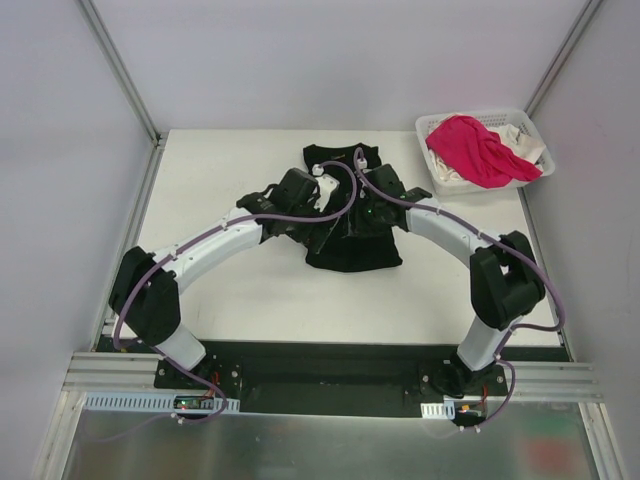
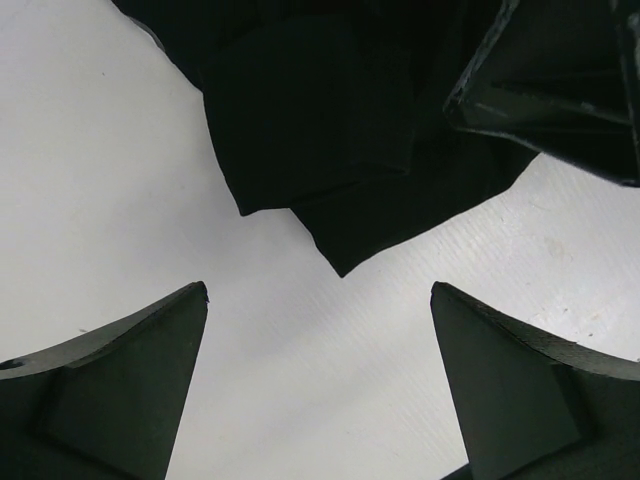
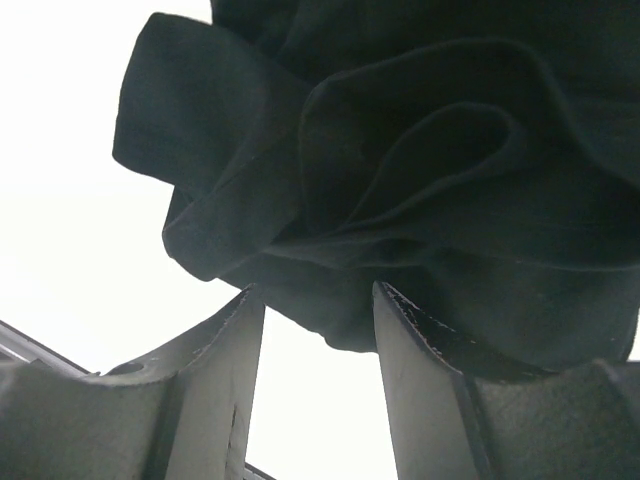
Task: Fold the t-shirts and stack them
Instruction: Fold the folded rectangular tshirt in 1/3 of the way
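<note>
The black t-shirt [image 1: 352,250] lies crumpled in the middle of the table, and both arms reach over it. My left gripper [image 1: 320,222] hangs open over bare table at the shirt's left side; in the left wrist view a corner of the black t-shirt [image 2: 330,130] lies just beyond the left gripper [image 2: 320,290], apart from its fingers. My right gripper [image 1: 366,212] is part open and holds nothing; in the right wrist view folds of the black t-shirt [image 3: 400,150] lie just beyond the tips of the right gripper [image 3: 315,290]. A pink t-shirt [image 1: 475,150] and a white t-shirt [image 1: 527,146] lie in the basket.
The white lattice basket [image 1: 432,126] stands at the table's back right corner. White walls with metal posts close in the table [image 1: 230,290] on three sides. A dark part of the right arm [image 2: 560,90] shows at the upper right of the left wrist view.
</note>
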Motion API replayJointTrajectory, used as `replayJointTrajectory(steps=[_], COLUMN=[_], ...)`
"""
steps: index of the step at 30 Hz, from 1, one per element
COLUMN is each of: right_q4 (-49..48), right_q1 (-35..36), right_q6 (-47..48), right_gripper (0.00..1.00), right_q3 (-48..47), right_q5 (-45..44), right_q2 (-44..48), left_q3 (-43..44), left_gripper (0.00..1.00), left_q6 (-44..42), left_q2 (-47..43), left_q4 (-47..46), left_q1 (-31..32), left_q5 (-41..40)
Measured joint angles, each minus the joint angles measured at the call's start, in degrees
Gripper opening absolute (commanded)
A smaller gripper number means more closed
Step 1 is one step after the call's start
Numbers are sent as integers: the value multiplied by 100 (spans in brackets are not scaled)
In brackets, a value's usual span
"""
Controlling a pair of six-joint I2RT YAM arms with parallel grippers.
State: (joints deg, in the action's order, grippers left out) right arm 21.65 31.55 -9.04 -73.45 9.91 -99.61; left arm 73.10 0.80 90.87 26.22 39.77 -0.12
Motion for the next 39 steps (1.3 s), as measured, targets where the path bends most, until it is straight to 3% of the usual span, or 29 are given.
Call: replayJointTrajectory(steps=[24,39], right_q4=[-4,-175], right_q1=[149,92], right_q6=[149,118], right_gripper=[55,51], right_q3=[-505,-352], right_q5=[-223,-240], right_q2=[-483,-527], left_q3=[-280,-426], left_gripper=[91,91], left_q6=[-490,-485], left_q2=[-597,-708], left_q4=[-151,-302], left_q1=[114,116], left_q5=[-57,-208])
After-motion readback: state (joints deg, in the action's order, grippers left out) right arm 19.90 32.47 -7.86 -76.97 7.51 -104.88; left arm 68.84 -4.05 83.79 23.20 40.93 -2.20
